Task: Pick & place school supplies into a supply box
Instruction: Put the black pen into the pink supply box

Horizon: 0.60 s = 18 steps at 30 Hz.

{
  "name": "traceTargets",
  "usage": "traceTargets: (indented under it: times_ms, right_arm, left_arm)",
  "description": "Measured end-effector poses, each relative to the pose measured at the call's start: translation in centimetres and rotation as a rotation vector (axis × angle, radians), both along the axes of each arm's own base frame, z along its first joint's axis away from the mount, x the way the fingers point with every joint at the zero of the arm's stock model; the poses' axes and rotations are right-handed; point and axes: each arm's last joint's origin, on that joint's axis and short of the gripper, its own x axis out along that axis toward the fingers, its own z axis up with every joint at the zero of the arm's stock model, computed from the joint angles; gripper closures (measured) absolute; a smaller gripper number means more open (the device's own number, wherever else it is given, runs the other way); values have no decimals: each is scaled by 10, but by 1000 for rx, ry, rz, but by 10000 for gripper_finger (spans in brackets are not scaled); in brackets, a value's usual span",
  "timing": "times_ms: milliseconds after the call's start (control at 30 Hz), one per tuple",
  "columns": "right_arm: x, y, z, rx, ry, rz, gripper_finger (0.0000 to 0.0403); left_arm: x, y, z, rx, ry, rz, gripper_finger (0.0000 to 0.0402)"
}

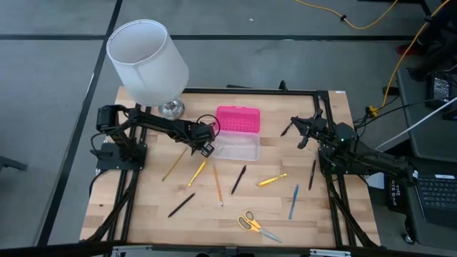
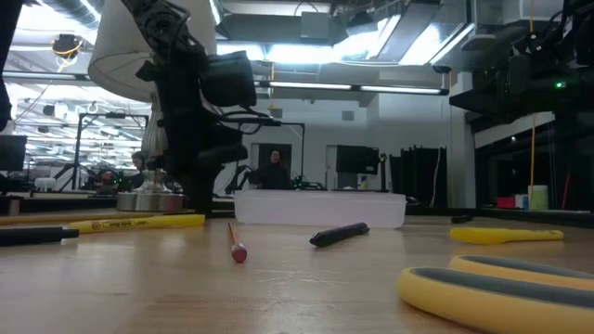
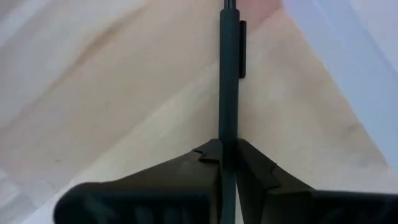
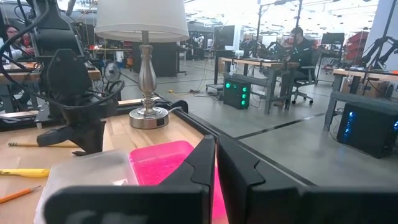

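The supply box (image 1: 236, 146) is a clear tray with its pink lid (image 1: 239, 119) lying open toward the far edge. It stands mid-table, and the low view shows it as the box (image 2: 320, 207). My left gripper (image 1: 206, 145) hovers by the box's left end, shut on a dark pen (image 3: 229, 74). My right gripper (image 1: 303, 133) waits shut near the far right, aimed at the box (image 4: 93, 171). Loose on the wood lie pencils and pens (image 1: 217, 184), a blue pen (image 1: 293, 201) and the yellow-handled scissors (image 1: 257, 225). My left gripper pinches the dark pen between its two fingers (image 3: 193, 163). The pen's barrel (image 3: 228, 124) runs straight out past the fingertips, in line with them, its clip (image 3: 242, 50) toward the far end. The pen is over the wood beside the box. Whether its far end touches anything I cannot tell.
A lamp with a white shade (image 1: 146, 61) and metal base (image 1: 171, 108) stands at the far left corner, behind my left arm. A black frame rail (image 1: 235, 91) borders the table. A black pen (image 1: 312, 175) and a yellow pen (image 1: 272, 180) lie right of centre.
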Motion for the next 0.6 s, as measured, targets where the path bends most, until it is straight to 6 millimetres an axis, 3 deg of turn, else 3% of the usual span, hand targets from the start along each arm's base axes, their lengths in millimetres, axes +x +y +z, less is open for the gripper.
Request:
traceTargets:
  times_ms: [600]
  right_arm:
    - [0, 0, -3, 11, 27, 0, 379]
  left_arm:
    - [-16, -3, 34, 143, -11, -7, 392]
